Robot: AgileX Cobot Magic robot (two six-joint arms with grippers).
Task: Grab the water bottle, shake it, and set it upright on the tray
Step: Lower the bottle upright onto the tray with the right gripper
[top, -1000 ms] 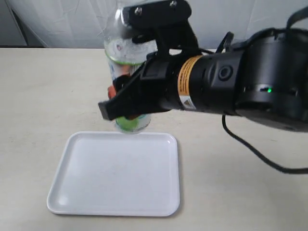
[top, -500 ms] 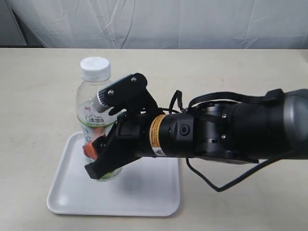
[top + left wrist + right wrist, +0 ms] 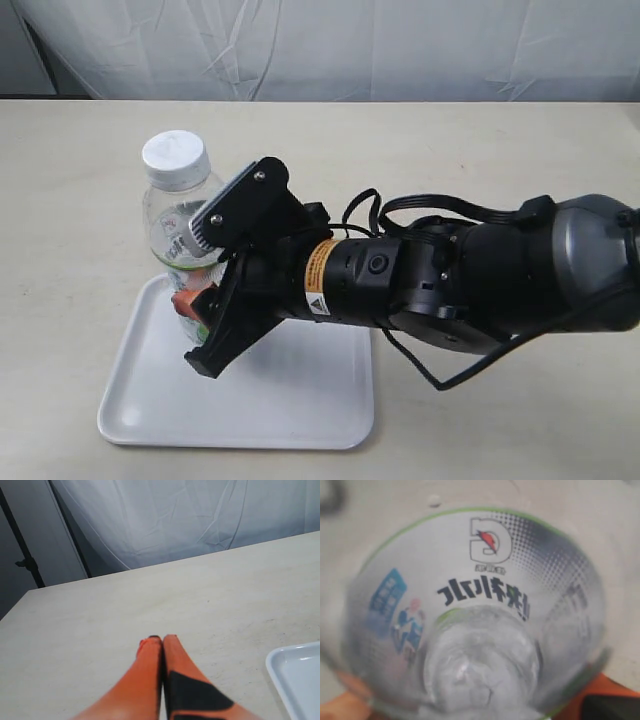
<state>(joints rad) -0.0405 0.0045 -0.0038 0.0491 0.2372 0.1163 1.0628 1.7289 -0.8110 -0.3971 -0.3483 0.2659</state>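
Observation:
The water bottle (image 3: pixel 180 215), clear with a white cap and a white-blue label, is held tilted over the far left part of the white tray (image 3: pixel 300 400). My right gripper (image 3: pixel 200 320) is shut on its lower body, one orange finger (image 3: pixel 188 300) showing beside it. Whether the bottle's base touches the tray is hidden by the gripper. In the right wrist view the bottle (image 3: pixel 475 615) fills the picture, label characters facing the camera. My left gripper (image 3: pixel 162 639) is shut with nothing in it, well above bare table, and the tray's corner (image 3: pixel 295 675) lies beside it.
The right arm's dark body (image 3: pixel 450 280) stretches across the table's middle and covers the tray's far right corner. A cable (image 3: pixel 440 375) loops below it. A white curtain (image 3: pixel 330 50) hangs behind the beige table (image 3: pixel 70 170).
The right gripper has carried the bottle down and to the left, from high above the tray's far edge to low over the tray's left part. The left gripper's earlier state is not shown.

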